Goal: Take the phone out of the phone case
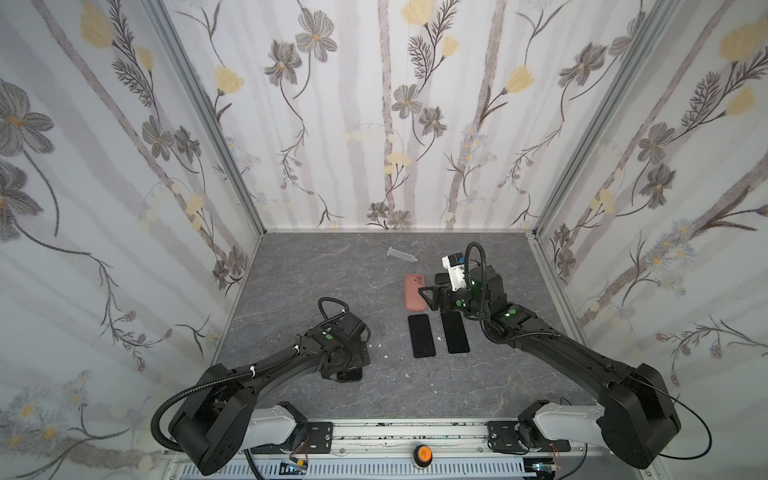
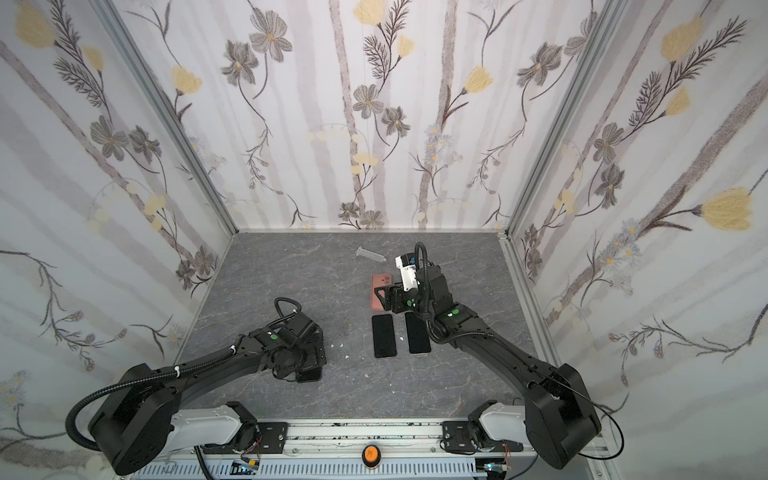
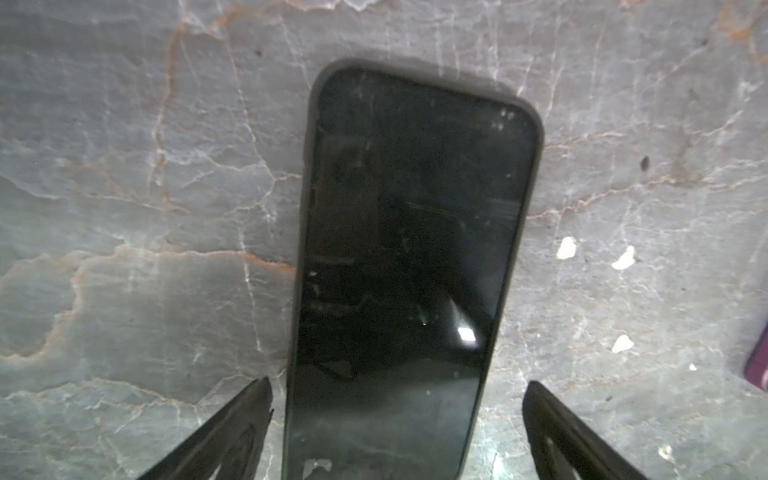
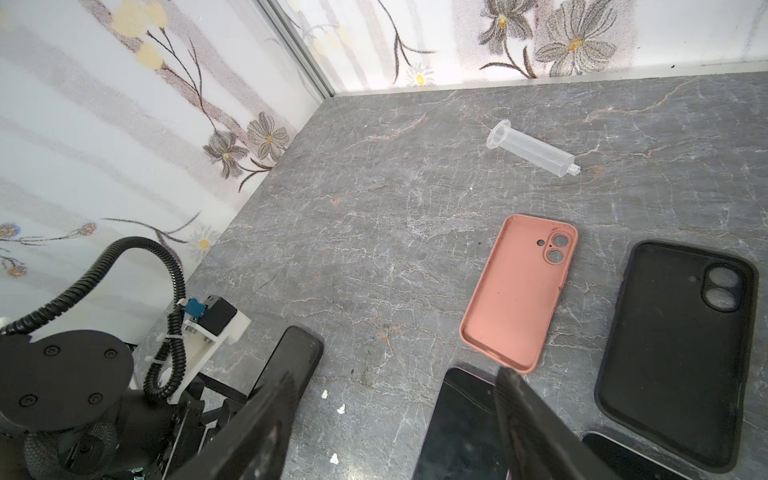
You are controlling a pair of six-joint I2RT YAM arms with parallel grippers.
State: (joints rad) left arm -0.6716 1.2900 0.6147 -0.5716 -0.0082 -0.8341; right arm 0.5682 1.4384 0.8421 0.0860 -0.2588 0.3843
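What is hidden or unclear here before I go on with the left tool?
The cased phone: in both top views the left arm covers all but a corner; in the left wrist view the frame edge cuts off one end.
The black case: in both top views the right arm hides most of it.
The left tool: open astride the cased phone; its height above it cannot be told.

Phone [image 1: 421,336] lay just left of second phone [image 1: 455,332]; empty case [image 1: 414,297] behind them, syringe barrel [image 1: 402,254] farthest back.
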